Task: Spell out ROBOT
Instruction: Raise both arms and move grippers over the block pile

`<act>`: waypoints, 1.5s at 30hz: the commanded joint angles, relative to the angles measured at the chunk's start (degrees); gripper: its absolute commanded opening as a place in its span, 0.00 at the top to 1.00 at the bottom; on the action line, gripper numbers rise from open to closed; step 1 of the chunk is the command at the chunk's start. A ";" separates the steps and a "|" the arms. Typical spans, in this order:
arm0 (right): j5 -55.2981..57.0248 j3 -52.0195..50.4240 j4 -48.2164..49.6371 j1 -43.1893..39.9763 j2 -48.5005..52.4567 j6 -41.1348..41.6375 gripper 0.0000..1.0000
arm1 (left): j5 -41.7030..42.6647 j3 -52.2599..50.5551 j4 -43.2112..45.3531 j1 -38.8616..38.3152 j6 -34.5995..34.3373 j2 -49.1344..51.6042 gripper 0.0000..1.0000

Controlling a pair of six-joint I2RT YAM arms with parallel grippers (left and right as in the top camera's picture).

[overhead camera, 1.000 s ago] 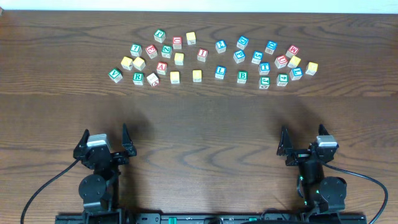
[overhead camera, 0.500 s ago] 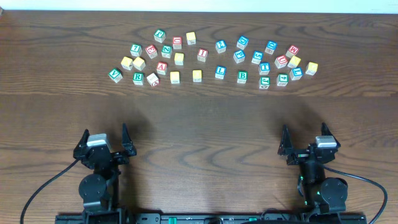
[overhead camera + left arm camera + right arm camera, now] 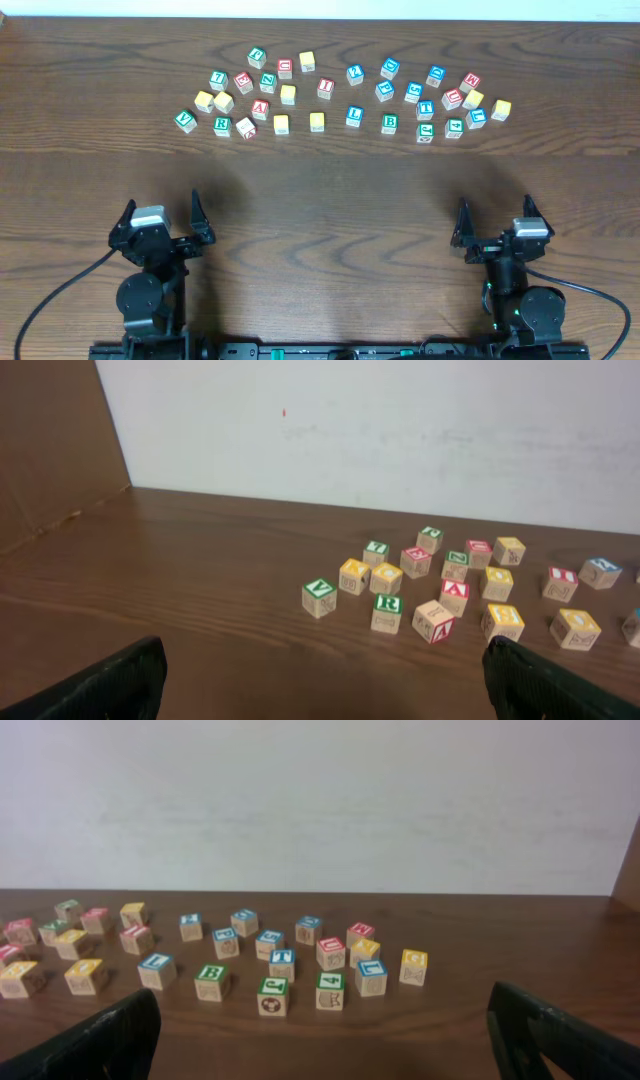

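Several wooden letter blocks [image 3: 317, 121] lie scattered in a band across the far part of the table. A green R block [image 3: 222, 126] is at the left of the band and shows in the left wrist view [image 3: 387, 612]. A green B block [image 3: 390, 123] and a blue T block [image 3: 426, 108] are toward the right; both show in the right wrist view, B [image 3: 211, 982] and T [image 3: 282, 963]. My left gripper [image 3: 162, 212] is open and empty near the front left, far from the blocks. My right gripper [image 3: 496, 215] is open and empty near the front right.
A white wall [image 3: 320, 800] rises behind the table's far edge. A brown panel [image 3: 50, 450] stands at the table's left end. Bare wood [image 3: 320, 200] lies between the grippers and the blocks. Cables run from both grippers out to the sides.
My left gripper has shifted slightly to the left and my right gripper slightly to the right. No block has moved.
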 commanded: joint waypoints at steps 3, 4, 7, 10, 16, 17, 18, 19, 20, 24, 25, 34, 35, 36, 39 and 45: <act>0.68 4.00 0.15 -0.44 2.71 -0.87 0.01 | -0.70 4.31 0.22 0.28 0.37 3.89 0.01; 0.68 4.70 0.15 -0.44 3.61 -0.85 0.01 | -0.70 4.94 0.17 0.28 0.37 4.76 0.01; 0.61 6.10 0.15 -0.44 5.57 -0.83 0.01 | -0.68 6.80 -0.39 0.28 0.35 6.88 0.01; -0.11 8.70 0.13 -0.44 9.11 -0.83 0.01 | -0.68 10.10 -2.58 0.28 0.35 9.79 0.01; -1.99 15.63 -1.29 -0.44 18.23 -0.81 0.01 | -0.26 19.54 -9.62 0.28 0.35 17.77 0.01; -2.38 16.98 -1.75 -0.44 19.89 -0.81 0.01 | -0.26 21.14 -10.75 0.28 0.35 19.10 0.01; -2.82 18.67 -2.36 -0.44 21.86 -0.81 0.01 | -0.26 23.02 -12.09 0.28 0.35 20.68 0.01; -2.99 20.20 -3.06 -0.44 23.56 -0.81 0.01 | -0.24 24.63 -13.27 0.28 0.35 21.94 0.01; -3.41 21.99 -4.04 -0.44 25.42 -0.81 0.01 | -0.24 26.56 -14.69 0.28 0.37 23.45 0.01; -4.35 30.56 -10.45 -0.44 33.22 -0.81 0.01 | -0.22 34.82 -20.68 0.28 0.37 29.86 0.01; -4.39 32.61 -12.13 -0.44 34.91 -0.81 0.01 | -0.22 36.79 -22.18 0.28 0.37 31.39 0.01; -7.17 48.68 -25.75 -0.44 47.87 -0.81 0.01 | 3.56 53.44 -35.45 0.28 0.37 45.44 0.01; -7.61 50.31 -27.28 -0.44 49.40 -0.81 0.01 | 4.46 55.54 -37.05 0.28 0.37 47.34 0.01; -8.41 52.17 -28.65 -0.44 51.17 -0.81 0.01 | 4.98 57.20 -38.34 0.28 0.37 48.94 0.01; -10.64 56.96 -32.44 -0.44 55.76 -0.83 0.01 | 6.25 63.67 -43.43 0.22 0.35 55.04 0.01; -14.40 66.97 -40.02 -0.46 65.02 -0.85 0.01 | 6.23 77.46 -56.06 0.13 0.37 67.63 0.01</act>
